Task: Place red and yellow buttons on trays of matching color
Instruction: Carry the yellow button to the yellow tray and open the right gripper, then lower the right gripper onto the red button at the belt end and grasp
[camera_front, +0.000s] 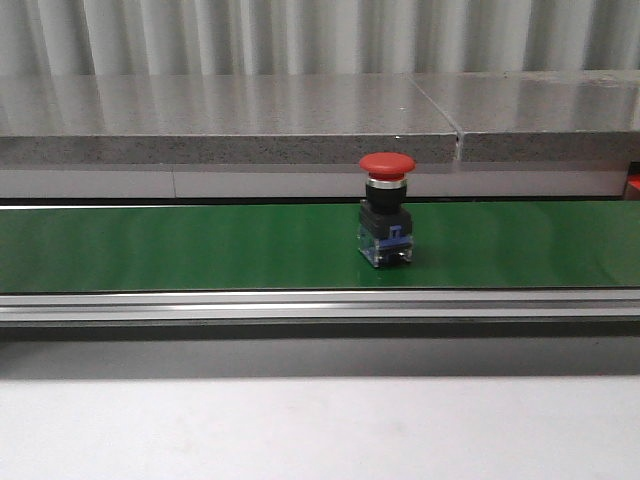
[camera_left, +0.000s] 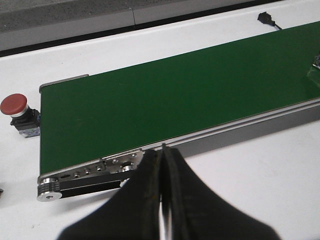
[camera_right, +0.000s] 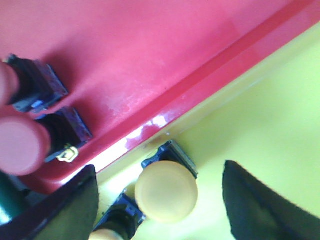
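Note:
A red button (camera_front: 385, 205) stands upright on the green conveyor belt (camera_front: 200, 245) in the front view, which shows no gripper. Another red button (camera_left: 15, 106) sits on the white table just off the belt's end. My left gripper (camera_left: 162, 151) is shut and empty, hovering near the belt's end roller. My right gripper (camera_right: 159, 169) is open above the yellow tray (camera_right: 270, 115). A yellow button (camera_right: 166, 191) stands between its fingers, untouched, and a second yellow button (camera_right: 107, 229) is beside it. Two red buttons (camera_right: 20, 145) (camera_right: 7, 85) rest in the red tray (camera_right: 150, 50).
The belt's metal side rail (camera_front: 320, 305) runs along its near edge, and a grey stone ledge (camera_front: 230, 125) runs behind it. A black cable plug (camera_left: 265, 19) lies on the table beyond the belt. The two trays share a raised rim (camera_right: 200, 95).

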